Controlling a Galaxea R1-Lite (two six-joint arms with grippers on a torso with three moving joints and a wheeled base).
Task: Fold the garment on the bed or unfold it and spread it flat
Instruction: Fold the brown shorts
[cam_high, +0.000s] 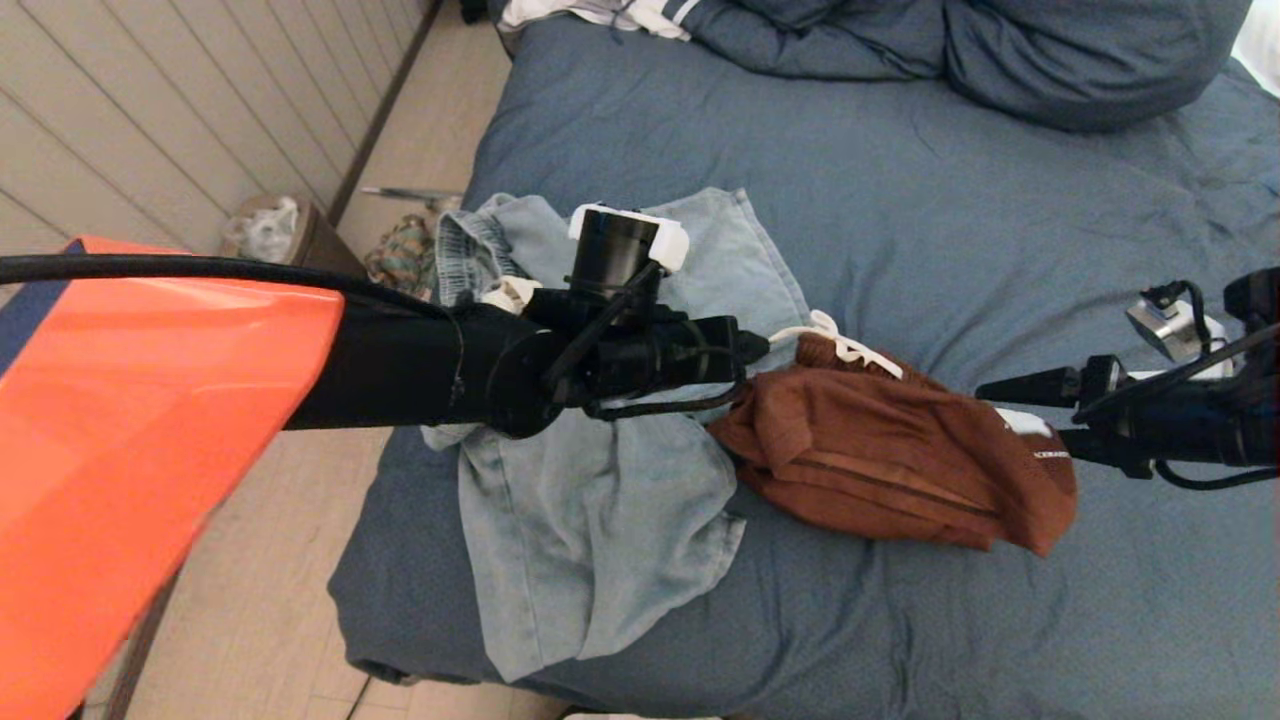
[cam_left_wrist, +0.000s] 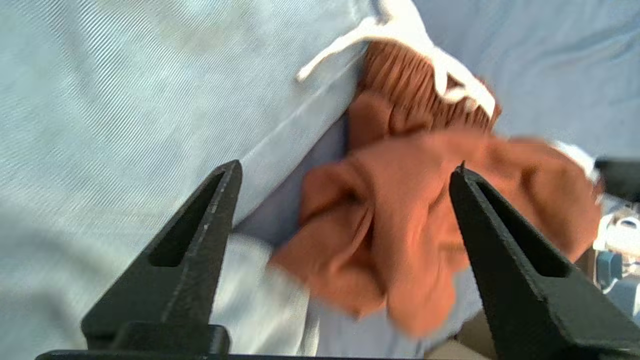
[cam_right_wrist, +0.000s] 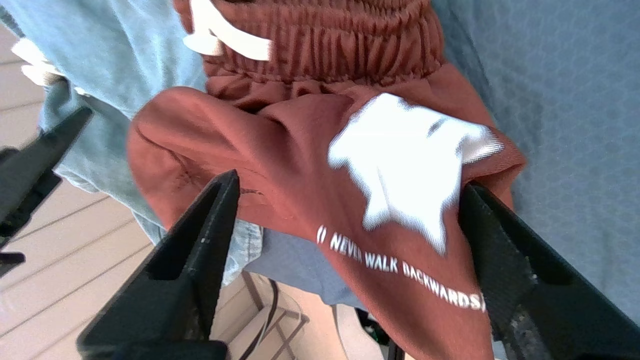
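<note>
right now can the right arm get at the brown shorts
Probably yes: the right gripper sits open right at the brown shorts, which lie on top of the bed with nothing between them.

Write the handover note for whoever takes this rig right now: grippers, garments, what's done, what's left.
Left gripper: jaws wide open, holding nothing, at the left end of the brown shorts.
Right gripper: jaws open, empty, at the shorts' right end by the white print.
Brown shorts lie in a folded bundle on the bed, white drawstring toward the far side, one end against the light blue garment.
Light blue garment lies crumpled near the bed's left edge, not folded.
Done: brown shorts folded over, though loosely.
Left: tidy that fold, then deal with the light blue garment.
</note>
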